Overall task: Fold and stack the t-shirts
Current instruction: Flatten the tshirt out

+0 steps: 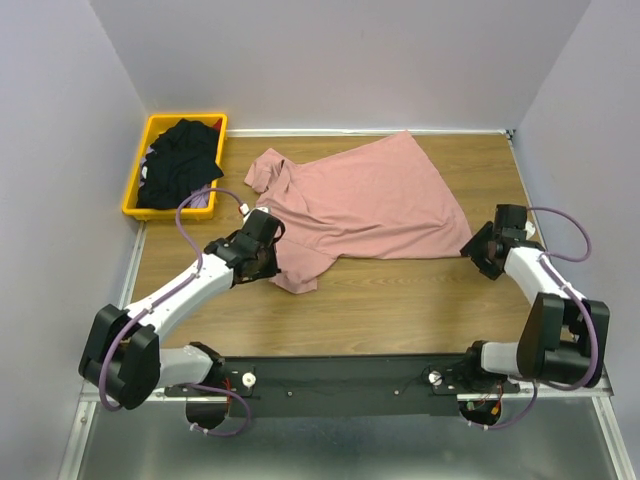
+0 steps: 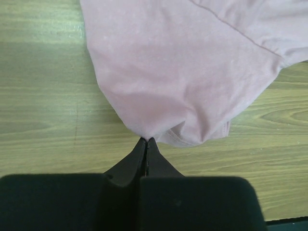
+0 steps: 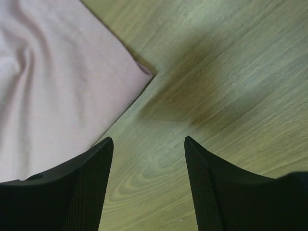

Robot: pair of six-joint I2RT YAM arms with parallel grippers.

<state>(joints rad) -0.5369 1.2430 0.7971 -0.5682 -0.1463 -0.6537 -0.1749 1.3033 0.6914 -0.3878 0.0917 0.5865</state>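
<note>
table: wood-look top, carries everything below.

pink t-shirt: spread mid-table, plain side up, no print showing. neck and sleeves twd the left, hem twd the right, a few soft ridges across the body. judged light, limp, non-fragile. it will sag and drag if lifted by one point, so best taken at edges and corners (sleeve tip, hem corner), w/ two holds to keep it flat. thin cloth, so a pinch needs the jaws nearly shut.

yellow bin: far-left corner, apart from the pink tee.

black t-shirts: heaped loose in the bin, unfolded. count n/k.

left gripper: at the near sleeve. jaws closed tight, no gap. the cloth edge draws to a peak right at the tips, so it appears to pinch the sleeve fold.

right gripper: low over bare wood just beside the hem corner. jaws well apart, holding nothing. whether the left finger touches the cloth can't be told.
</note>
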